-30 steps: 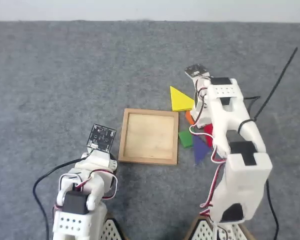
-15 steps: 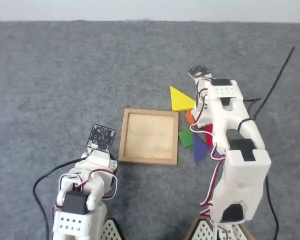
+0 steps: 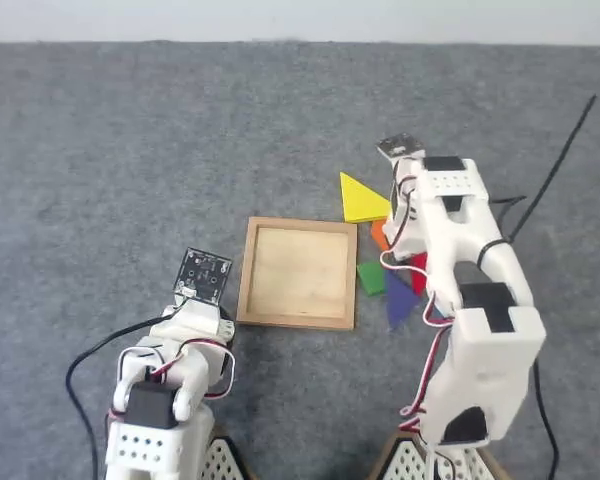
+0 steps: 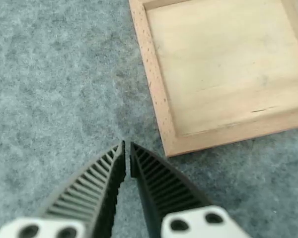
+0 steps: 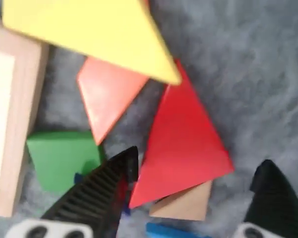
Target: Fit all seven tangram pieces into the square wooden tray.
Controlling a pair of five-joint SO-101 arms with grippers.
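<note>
Now the right gripper (image 5: 198, 161) has its jaws spread either side of the red triangle (image 5: 184, 134), right of the tray (image 3: 300, 322); the left gripper (image 4: 127, 147), jaws pressed together, sits by the tray's left edge.

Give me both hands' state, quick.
Left hand: closed, holding nothing.
Right hand: open over the red triangle, holding nothing.

A square wooden tray (image 3: 246, 272) is seen at the centre of the frame on a grey tabletop (image 3: 130, 150). A yellow triangle (image 3: 360, 198) is laid just off its upper right corner. A green piece (image 3: 371, 278) is set just beside its right rim. An orange piece (image 3: 378, 234), a red piece (image 3: 417, 264) and a dark blue piece (image 3: 399, 300) are partly covered by the right arm (image 3: 470, 290). The left arm (image 3: 170, 370) is placed at the lower left.
</note>
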